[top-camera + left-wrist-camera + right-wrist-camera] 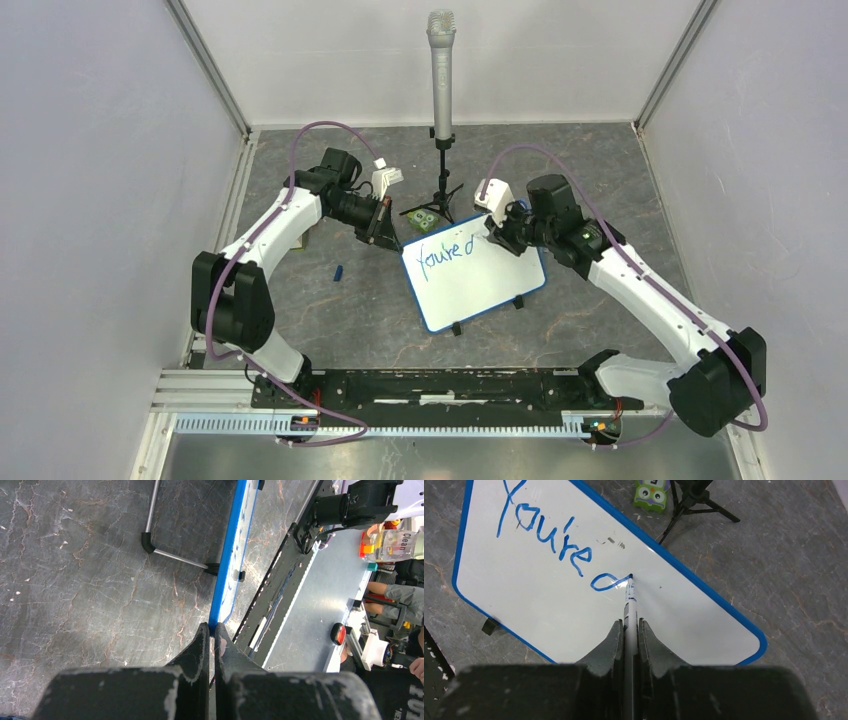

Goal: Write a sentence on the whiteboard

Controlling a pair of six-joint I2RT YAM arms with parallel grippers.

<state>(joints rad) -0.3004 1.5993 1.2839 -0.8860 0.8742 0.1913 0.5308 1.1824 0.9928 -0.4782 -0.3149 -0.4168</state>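
Note:
The whiteboard (482, 287) lies tilted in the middle of the table, white with a thin blue edge. The sentence (451, 247) in blue marker reads "You're" plus a rounded letter stroke (605, 582). My left gripper (391, 240) is shut on the board's far left corner. In the left wrist view the blue edge (230, 552) runs straight out from between the closed fingers (200, 645). My right gripper (630, 626) is shut on a marker (630, 602), whose tip touches the board at the end of the last stroke.
A microphone (441, 65) on a small tripod (441, 190) stands just beyond the board. A green owl-faced item (424, 218) lies by the board's far edge. A small blue cap (338, 272) rests to the board's left. Grey walls enclose the table.

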